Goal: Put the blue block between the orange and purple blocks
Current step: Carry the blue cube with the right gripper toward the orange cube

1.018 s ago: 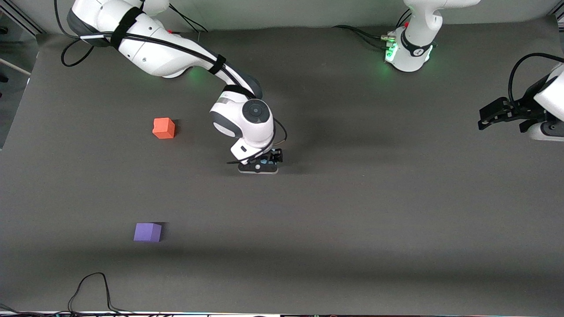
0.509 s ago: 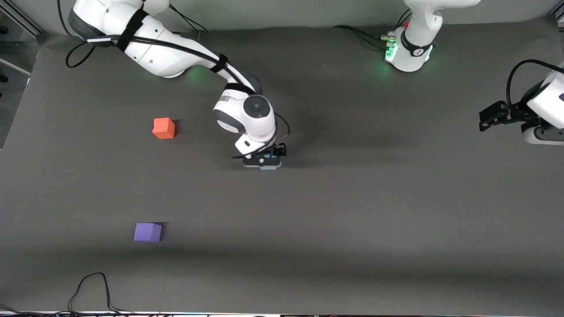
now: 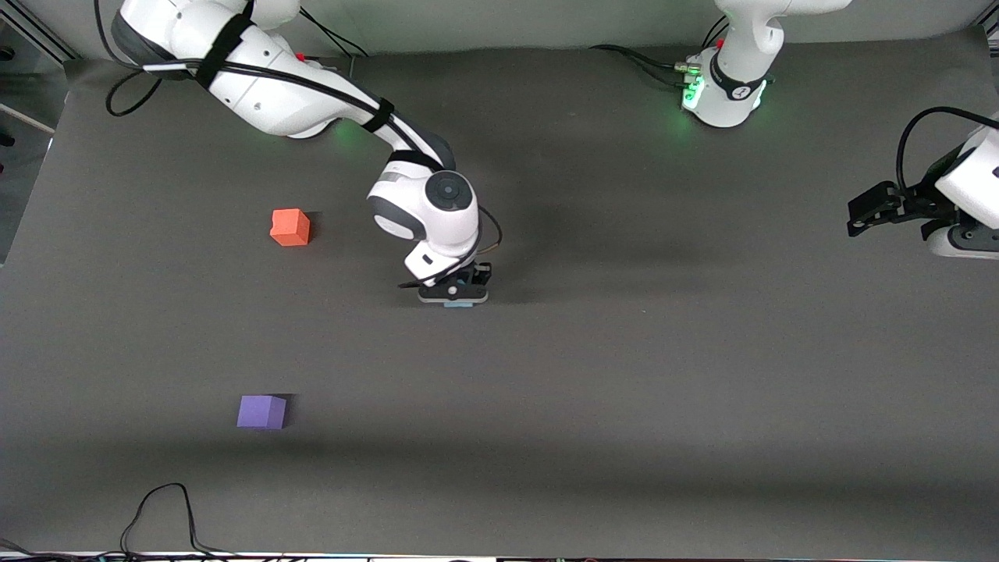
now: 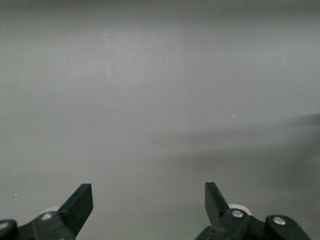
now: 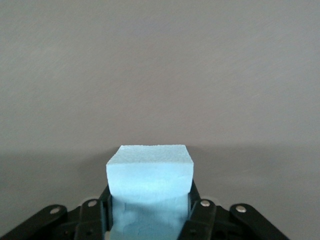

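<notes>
Blue block [image 5: 149,172] sits clamped between the black fingers [image 5: 194,207] of the right gripper [image 3: 456,295], which press on two of its sides. In the front view only a thin sliver of the light sky-blue foam cube [image 3: 458,304] shows under the gripper. Whether the cube touches the desk [image 3: 663,375] or hangs just above it cannot be told; the gripper is low over the middle of the desk, reached there by the right arm from its base at the top of the front view.

Orange block [image 3: 290,227] lies on the desk toward the right arm's end, well apart from the gripper. Purple block [image 3: 261,411] lies nearer to the front camera than the orange one, at about the same place along the desk, with a wide bare stretch between the two cubes.

At the other end, the left gripper [image 3: 868,210] waits at the desk's edge, its fingers [image 4: 77,206] spread apart with nothing between them.
</notes>
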{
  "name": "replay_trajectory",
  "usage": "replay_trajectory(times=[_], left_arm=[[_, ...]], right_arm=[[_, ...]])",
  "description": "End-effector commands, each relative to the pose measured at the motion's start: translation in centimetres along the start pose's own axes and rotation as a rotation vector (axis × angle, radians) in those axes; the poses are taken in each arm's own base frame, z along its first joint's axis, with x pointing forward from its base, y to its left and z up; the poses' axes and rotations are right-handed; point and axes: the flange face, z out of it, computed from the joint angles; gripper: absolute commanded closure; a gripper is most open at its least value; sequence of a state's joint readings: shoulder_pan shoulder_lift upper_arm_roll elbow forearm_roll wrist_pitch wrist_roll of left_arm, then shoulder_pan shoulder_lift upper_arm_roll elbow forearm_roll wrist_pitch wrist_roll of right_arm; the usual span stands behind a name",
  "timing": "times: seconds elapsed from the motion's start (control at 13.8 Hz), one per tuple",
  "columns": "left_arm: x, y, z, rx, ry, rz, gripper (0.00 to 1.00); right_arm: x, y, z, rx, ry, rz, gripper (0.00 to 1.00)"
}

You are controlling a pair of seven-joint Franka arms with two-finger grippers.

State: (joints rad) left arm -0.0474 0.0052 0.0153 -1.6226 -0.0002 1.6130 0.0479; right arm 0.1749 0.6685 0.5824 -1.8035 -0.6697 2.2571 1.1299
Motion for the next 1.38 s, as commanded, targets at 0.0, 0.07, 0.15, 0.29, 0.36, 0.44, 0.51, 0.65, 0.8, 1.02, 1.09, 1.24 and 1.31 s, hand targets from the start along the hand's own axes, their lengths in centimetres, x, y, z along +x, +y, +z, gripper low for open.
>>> replay_trajectory(times=[0.0, 0.07, 0.15, 0.29, 0.36, 0.44, 0.51, 0.65, 0.8, 1.02, 1.09, 1.24, 1.31], left_arm=[[-0.3, -0.2, -0.3, -0.016, 0.016, 0.005, 0.00], [-0.3, -0.3, -0.2, -0.016, 0.014, 0.004, 0.00], [-0.2, -0.2, -0.1, -0.016, 0.011, 0.005, 0.00], [-0.3, -0.2, 0.0, -0.017, 0.008, 0.004, 0.00], [-0.3, -0.2, -0.1, -0.017, 0.008, 0.005, 0.00], [-0.3, -0.2, -0.2, -0.016, 0.011, 0.007, 0.00], [-0.2, -0.2, -0.1, -0.016, 0.010, 0.007, 0.00], [-0.1, -0.2, 0.0, -0.016, 0.010, 0.007, 0.00], [0.0, -0.2, 0.0, -0.016, 0.011, 0.007, 0.00], [0.3, -0.3, 0.4, -0.016, 0.010, 0.003, 0.00], [0.3, -0.2, 0.4, -0.016, 0.010, 0.006, 0.00], [0.4, -0.2, 0.4, -0.016, 0.017, 0.006, 0.00], [0.4, -0.2, 0.4, -0.016, 0.017, 0.006, 0.00]], right_arm=[[2.3, 3.6, -6.4, 0.038, -0.029, -0.002, 0.74], [3.5, 5.5, -8.6, 0.060, -0.038, 0.020, 0.74], [4.6, 7.5, -10.4, 0.063, -0.038, 0.028, 0.74], [6.6, 12.6, -13.2, 0.078, -0.041, 0.038, 0.74], [7.5, 15.9, -14.5, 0.113, -0.045, 0.044, 0.74], [8.0, 19.0, -15.5, 0.152, -0.051, 0.037, 0.74], [8.6, 22.1, -16.4, 0.184, -0.047, 0.031, 0.74], [8.8, 28.1, -16.7, 0.179, -0.041, 0.002, 0.74], [8.6, 34.2, -15.7, 0.161, -0.042, -0.053, 0.75], [8.4, 39.0, -12.2, 0.179, -0.065, -0.046, 0.75], [7.9, 39.2, -9.9, 0.176, -0.065, -0.035, 0.75], [6.1, 38.8, -4.8, 0.166, -0.013, -0.023, 0.75], [5.9, 38.6, -2.8, 0.161, -0.010, -0.022, 0.75]])
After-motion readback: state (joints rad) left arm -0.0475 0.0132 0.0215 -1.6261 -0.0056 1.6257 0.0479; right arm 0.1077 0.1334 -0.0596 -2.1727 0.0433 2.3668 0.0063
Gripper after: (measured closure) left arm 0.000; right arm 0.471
